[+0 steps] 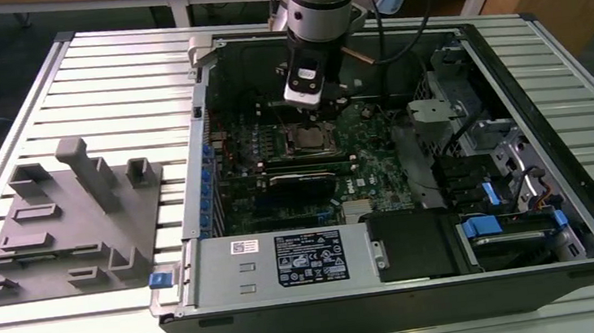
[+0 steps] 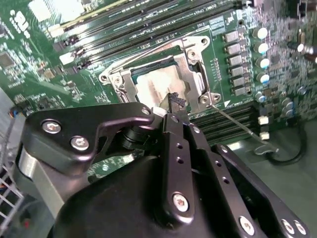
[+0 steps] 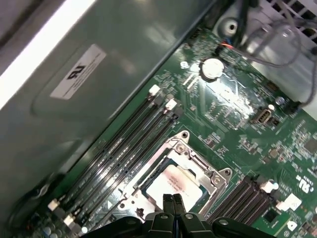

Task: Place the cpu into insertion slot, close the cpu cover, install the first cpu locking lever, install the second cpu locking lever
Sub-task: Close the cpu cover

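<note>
While the cpu (image 3: 174,183) lies seated in its socket on the green board (image 3: 237,124), its pale metal top is framed by the cpu cover (image 3: 198,159), which appears to be folded flat over it. The tool (image 3: 173,199) is held at the socket's edge, its fingers brought fully together, and nothing is seen gripped between them. In the second wrist view a thin wire locking lever (image 2: 237,126) is seen angling away from a corner of the socket, apparently unlatched. Placement and cover closing are therefore judged done, and the lever stage is judged to be in hand. A steady push on the slender wire, down and under its catch, is judged to be called for, with no slip onto the memory slots (image 3: 114,148) alongside. The open computer case (image 1: 398,304) is carried by the slatted counter (image 1: 103,79).
</note>
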Available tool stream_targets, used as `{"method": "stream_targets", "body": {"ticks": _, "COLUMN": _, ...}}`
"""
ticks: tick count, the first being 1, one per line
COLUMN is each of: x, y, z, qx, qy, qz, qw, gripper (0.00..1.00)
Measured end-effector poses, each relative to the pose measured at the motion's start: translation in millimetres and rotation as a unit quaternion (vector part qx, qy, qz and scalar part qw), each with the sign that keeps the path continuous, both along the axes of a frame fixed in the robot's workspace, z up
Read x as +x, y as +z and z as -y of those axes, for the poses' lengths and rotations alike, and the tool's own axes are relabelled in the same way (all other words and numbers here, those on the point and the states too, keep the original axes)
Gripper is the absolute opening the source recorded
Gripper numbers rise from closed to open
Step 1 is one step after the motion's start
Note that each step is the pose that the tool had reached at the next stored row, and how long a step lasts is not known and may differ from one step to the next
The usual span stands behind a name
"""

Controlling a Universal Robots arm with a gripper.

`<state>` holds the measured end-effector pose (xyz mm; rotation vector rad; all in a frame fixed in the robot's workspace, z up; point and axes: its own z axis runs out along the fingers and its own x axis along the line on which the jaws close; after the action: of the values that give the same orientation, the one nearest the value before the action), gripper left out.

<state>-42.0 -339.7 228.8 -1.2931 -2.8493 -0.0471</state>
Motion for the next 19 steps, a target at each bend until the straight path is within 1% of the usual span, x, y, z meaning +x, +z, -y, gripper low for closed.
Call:
{"method": "stream_targets", "body": {"ticks": 4, "x": 0.0, "y": -0.2, "z": 0.0, "qx": 0.0, "qy": 0.032, "qz": 0.0, "qw": 0.9995, "gripper": 0.11}}
{"method": "stream_targets", "body": {"ticks": 10, "x": 0.0, "y": -0.2, "z": 0.0, "qx": 0.0, "qy": 0.034, "qz": 0.0, "qw": 0.9994, "gripper": 0.11}}
{"method": "stream_targets", "body": {"ticks": 12, "x": 0.0, "y": -0.2, "z": 0.0, "qx": 0.0, "qy": 0.039, "qz": -0.0001, "qw": 0.9992, "gripper": 0.11}}
{"method": "stream_targets", "body": {"ticks": 14, "x": 0.0, "y": -0.2, "z": 0.0, "qx": 0.0, "qy": 0.052, "qz": 0.0, "qw": 0.9986, "gripper": 0.11}}
{"method": "stream_targets", "body": {"ticks": 16, "x": 0.0, "y": -0.3, "z": 0.0, "qx": 0.0, "qy": 0.068, "qz": 0.0, "qw": 0.9977, "gripper": 0.11}}
{"method": "stream_targets", "body": {"ticks": 19, "x": 0.0, "y": -0.4, "z": 0.0, "qx": 0.0, "qy": 0.092, "qz": 0.0, "qw": 0.9958, "gripper": 0.11}}
